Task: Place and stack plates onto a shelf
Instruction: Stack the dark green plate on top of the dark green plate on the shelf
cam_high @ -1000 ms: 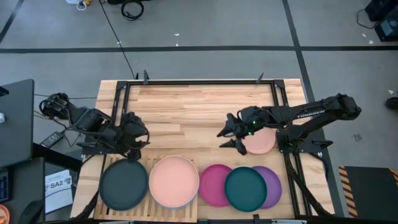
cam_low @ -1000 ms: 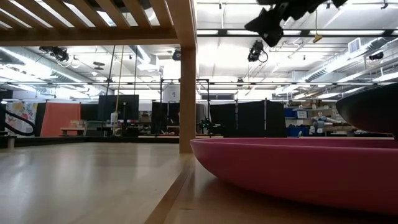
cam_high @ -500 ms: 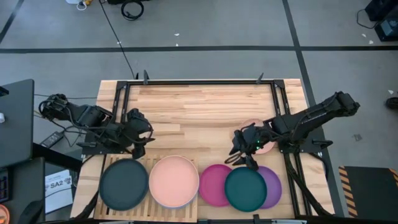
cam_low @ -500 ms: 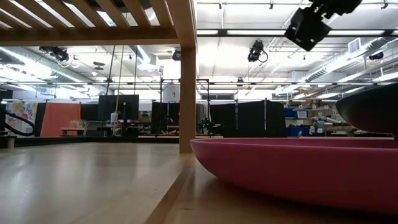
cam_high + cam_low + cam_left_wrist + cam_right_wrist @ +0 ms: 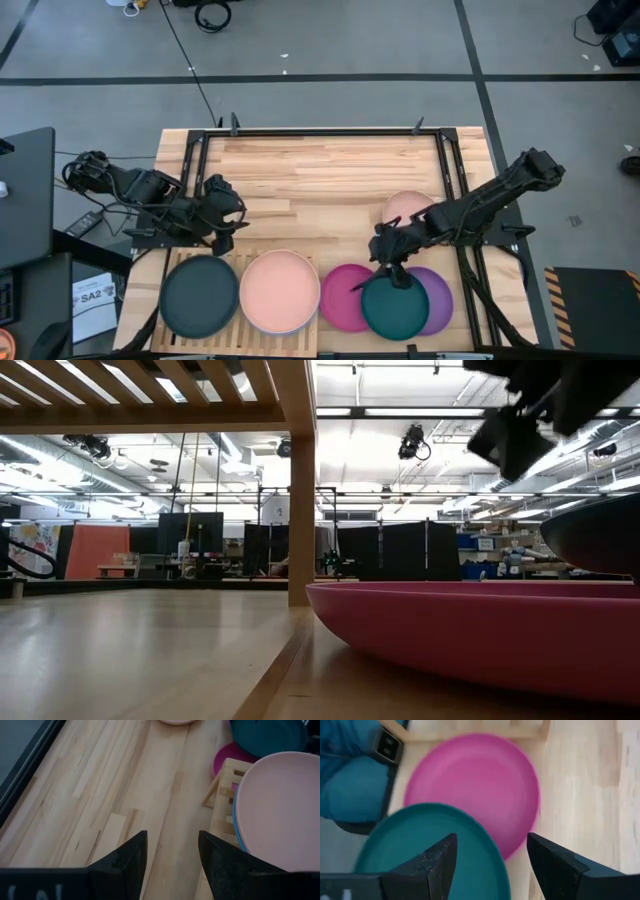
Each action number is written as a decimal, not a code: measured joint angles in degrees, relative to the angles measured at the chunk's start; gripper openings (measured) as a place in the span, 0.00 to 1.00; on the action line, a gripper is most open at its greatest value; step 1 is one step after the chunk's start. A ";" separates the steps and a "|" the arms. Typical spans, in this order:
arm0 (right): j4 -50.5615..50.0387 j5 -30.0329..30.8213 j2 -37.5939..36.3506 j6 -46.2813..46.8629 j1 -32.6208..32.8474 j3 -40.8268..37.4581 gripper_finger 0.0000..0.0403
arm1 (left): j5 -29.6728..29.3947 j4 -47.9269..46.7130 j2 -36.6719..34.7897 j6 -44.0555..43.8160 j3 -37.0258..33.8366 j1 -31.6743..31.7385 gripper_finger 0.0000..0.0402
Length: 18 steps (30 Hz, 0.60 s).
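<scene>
A butcher-block table carries, along its 6 o'clock edge, a slatted wooden shelf at about 7 o'clock holding a black plate and a salmon plate side by side. To the shelf's 3 o'clock, a teal plate overlaps a magenta plate and a purple plate, with a second salmon plate farther in at 12 o'clock of them. The right hand hovers with fingers wide and empty over the teal plate's rim, while the left hand waits, open, just beyond the shelf near the black plate.

Overhead looks straight down; low camera table-level; both share magenta plate.
</scene>
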 joint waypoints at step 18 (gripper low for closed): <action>-3.95 0.30 8.72 -0.61 -1.11 -0.07 0.60 | 0.02 0.00 0.00 0.00 0.00 0.00 0.45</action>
